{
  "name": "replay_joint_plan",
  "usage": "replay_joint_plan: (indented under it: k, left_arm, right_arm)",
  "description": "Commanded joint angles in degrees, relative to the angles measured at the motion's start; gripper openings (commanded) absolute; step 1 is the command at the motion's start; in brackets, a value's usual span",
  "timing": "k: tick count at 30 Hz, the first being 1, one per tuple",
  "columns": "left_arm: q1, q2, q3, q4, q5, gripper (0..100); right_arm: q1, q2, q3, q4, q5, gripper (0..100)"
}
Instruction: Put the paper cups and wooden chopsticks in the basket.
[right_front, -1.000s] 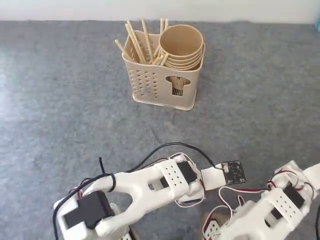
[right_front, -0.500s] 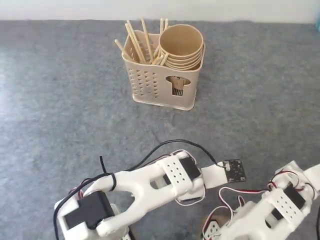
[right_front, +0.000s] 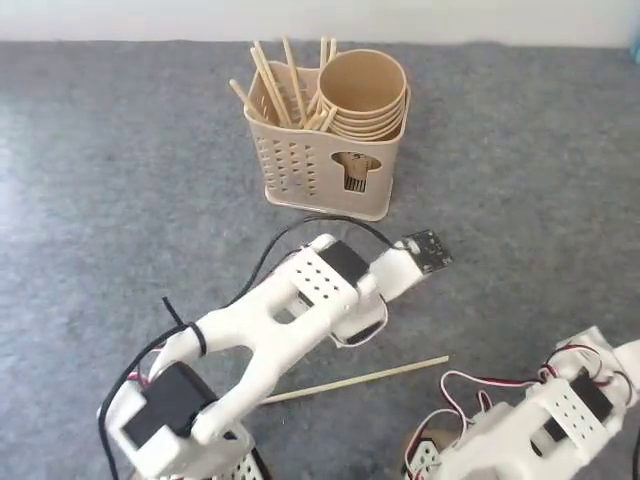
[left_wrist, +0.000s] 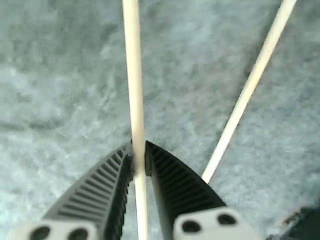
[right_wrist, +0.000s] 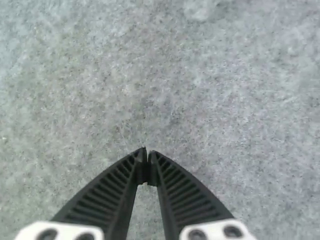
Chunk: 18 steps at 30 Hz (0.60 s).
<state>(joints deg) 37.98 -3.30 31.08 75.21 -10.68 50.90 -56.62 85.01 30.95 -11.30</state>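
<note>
**Left arm.** The left gripper (left_wrist: 139, 150) is clamped on a wooden chopstick (left_wrist: 133, 75). The stick passes between the two ribbed fingers (left_wrist: 107, 175) and runs on well past their tips. In the high view the left arm (right_front: 290, 310) stretches forward over the grey mat (right_front: 120, 200), with its wrist end near the front wall of the basket (right_front: 300, 165) but not touching it.

**Right arm.** The right gripper (right_wrist: 146, 156) is empty, with its fingertips pressed together above the mat. The right arm (right_front: 540, 420) sits low at the near edge of the table.

**Task items.**
- The basket stands upright at the far middle of the mat.
- The paper cups (right_front: 365, 120) are nested in one stack in the part of the basket nearer the right arm.
- A bundle of chopsticks (right_front: 272, 85) leans in the other part.
- One loose chopstick (right_front: 355, 380) lies flat on the mat, near the arms' bases and well apart from the basket. In the left wrist view it lies beyond the clamped stick and clear of it.

**Change from the earlier frames.**
- The left arm has risen and swung forward toward the basket, taking its wrist camera board (right_front: 425, 250) with it.
- The loose chopstick was covered by that arm and is now exposed.
- The basket and its contents have not moved.
- The right arm holds nearly the same position.
</note>
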Motion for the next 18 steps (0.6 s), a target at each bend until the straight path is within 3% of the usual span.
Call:
replay_joint_plan:
  k: [1, 5, 12, 18]
  left_arm:
    - [-0.6, -0.7, -2.5, 0.4, 0.4, 1]
    - [-4.3, -6.7, -4.1, 0.3, 0.7, 1]
    - [-9.2, -34.4, -4.4, -1.1, 0.8, 1]
    - [-16.4, -53.9, -0.8, -14.9, 1.0, 1]
  right_arm:
    - [0.9, -1.6, -1.4, -1.1, -0.7, 0.8]
    - [1.0, -1.6, -1.4, -1.1, -0.7, 0.8]
    - [0.6, -1.6, -1.2, -1.1, -0.7, 0.8]
    - [0.5, -1.6, -1.1, -1.1, -0.5, 0.8]
